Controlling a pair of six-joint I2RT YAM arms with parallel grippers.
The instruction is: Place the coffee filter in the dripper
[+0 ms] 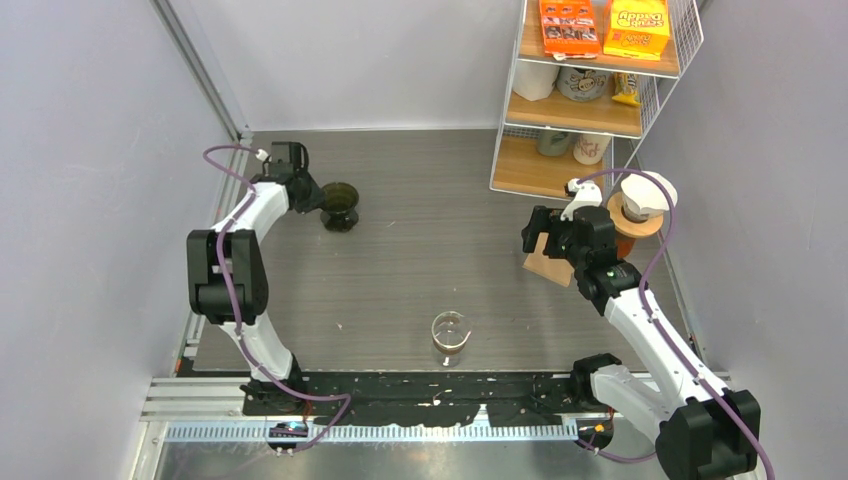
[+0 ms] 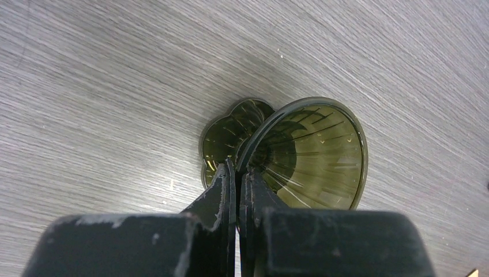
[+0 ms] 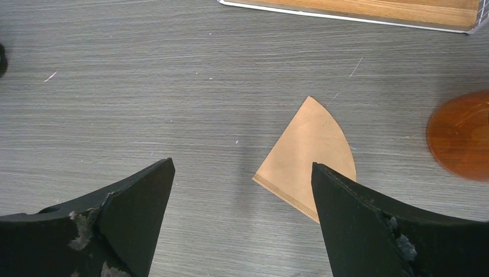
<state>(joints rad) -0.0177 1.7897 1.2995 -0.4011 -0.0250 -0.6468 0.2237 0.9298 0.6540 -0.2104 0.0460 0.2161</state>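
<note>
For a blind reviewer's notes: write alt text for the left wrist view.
The left gripper is shut on the rim of a dark green, see-through dripper, seen close up from behind the fingers. The dripper's ribbed cone is empty, and a grey wood-grain table fills the background.

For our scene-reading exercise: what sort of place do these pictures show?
Probably a robot test cell staged as a coffee corner: plain walls around a table, a dripper, a paper filter, a stocked shelf.
</note>
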